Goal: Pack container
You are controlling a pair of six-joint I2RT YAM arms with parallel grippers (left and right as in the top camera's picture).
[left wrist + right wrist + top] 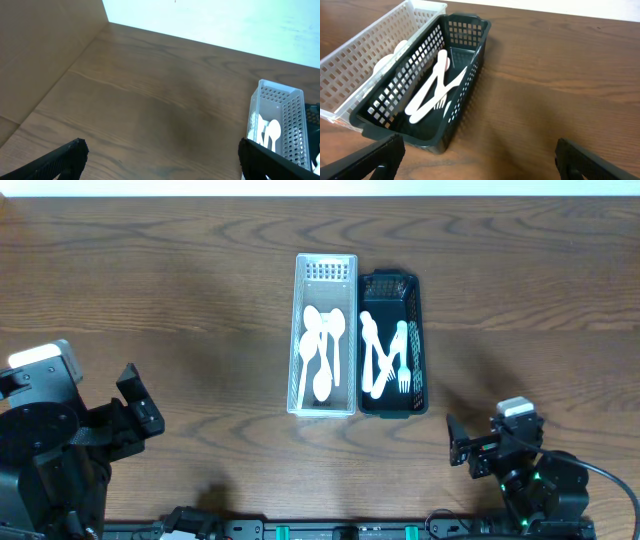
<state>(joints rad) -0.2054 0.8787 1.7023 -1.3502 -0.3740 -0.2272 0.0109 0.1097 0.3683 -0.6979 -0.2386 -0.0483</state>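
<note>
Wooden table (pixel 150 280), two long baskets touching side by side at centre, long axes pointing away from the robot. The white basket (pixel 327 270) holds spoons (pixel 322 350); the black basket (pixel 388 285) holds forks (pixel 403 370). Nearer are the right arm's jaws, the black basket lying ahead-left of them; both arms' jaws are spread apart, empty.

Soft, even light falls from overhead on the table (pixel 150 290), bright and without harsh glare. The white cutlery (pixel 322 385) is slightly blown out (detail lost). A diffuse shadow lies beside the black basket (pixel 467 90). The table's far edge washes pale blue in the left wrist view.
</note>
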